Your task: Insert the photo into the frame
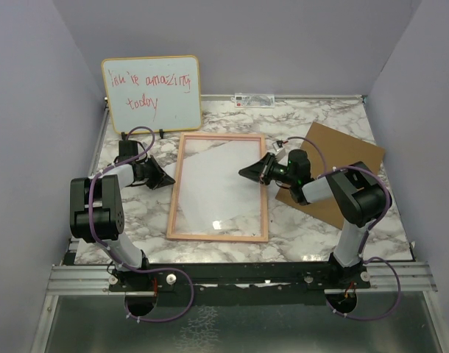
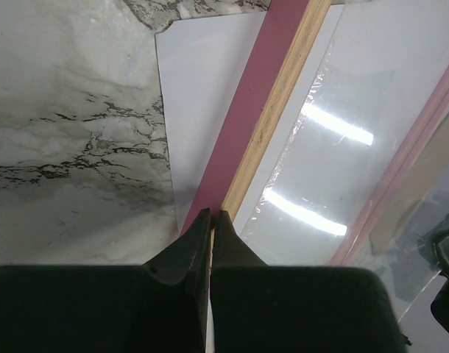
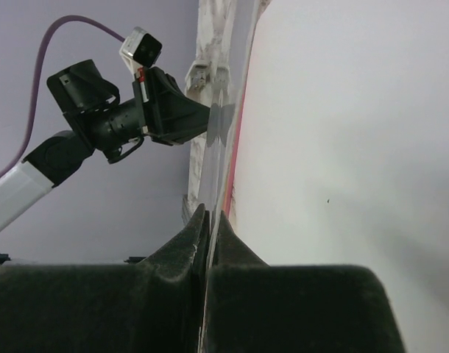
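The frame (image 1: pixel 218 237) lies flat mid-table, its pink-and-wood border (image 2: pixel 263 95) running diagonally through the left wrist view. The photo (image 1: pixel 210 176) lies white side up, skewed within the frame. One corner of the photo (image 2: pixel 202 95) sticks out past the frame's left border. My left gripper (image 1: pixel 171 179) is at that border, its jaws (image 2: pixel 211 213) shut with a thin pale edge between them. My right gripper (image 1: pixel 243 173) reaches in from the right, shut (image 3: pixel 208 213) on the thin edge of a clear sheet (image 3: pixel 342 132).
The brown backing board (image 1: pixel 342 158) lies at the right under my right arm. A yellow-edged whiteboard (image 1: pixel 152 92) with red writing leans on the back wall. A small white label (image 1: pixel 254 99) lies at the back edge. Walls enclose three sides.
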Tool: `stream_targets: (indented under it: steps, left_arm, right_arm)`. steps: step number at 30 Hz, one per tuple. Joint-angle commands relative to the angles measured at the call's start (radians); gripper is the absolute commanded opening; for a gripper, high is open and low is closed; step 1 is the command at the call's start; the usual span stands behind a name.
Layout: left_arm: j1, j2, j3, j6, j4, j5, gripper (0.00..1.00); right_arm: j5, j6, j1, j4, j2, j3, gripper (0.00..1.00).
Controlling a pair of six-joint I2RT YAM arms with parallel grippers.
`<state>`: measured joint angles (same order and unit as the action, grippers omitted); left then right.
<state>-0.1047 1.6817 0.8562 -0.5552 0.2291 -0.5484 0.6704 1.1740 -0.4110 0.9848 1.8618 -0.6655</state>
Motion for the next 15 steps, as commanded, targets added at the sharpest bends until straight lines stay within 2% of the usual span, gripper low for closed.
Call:
stream_targets:
  steps: [1, 8, 15]
  left_arm:
    - [0.015, 0.078, -0.045, 0.05, 0.071, 0.109, 0.0]
    - [0.015, 0.091, -0.037, 0.062, 0.074, 0.113, 0.0]
    - [0.016, 0.091, -0.025, 0.066, 0.084, 0.119, 0.0]
  right_arm:
    - [-0.032, -0.092, -0.013, -0.052, -0.014, 0.015, 0.01]
    - [0.005, -0.252, -0.013, -0.091, 0.041, -0.028, 0.01]
    - [-0.044, -0.303, 0.0, -0.132, 0.049, -0.024, 0.01]
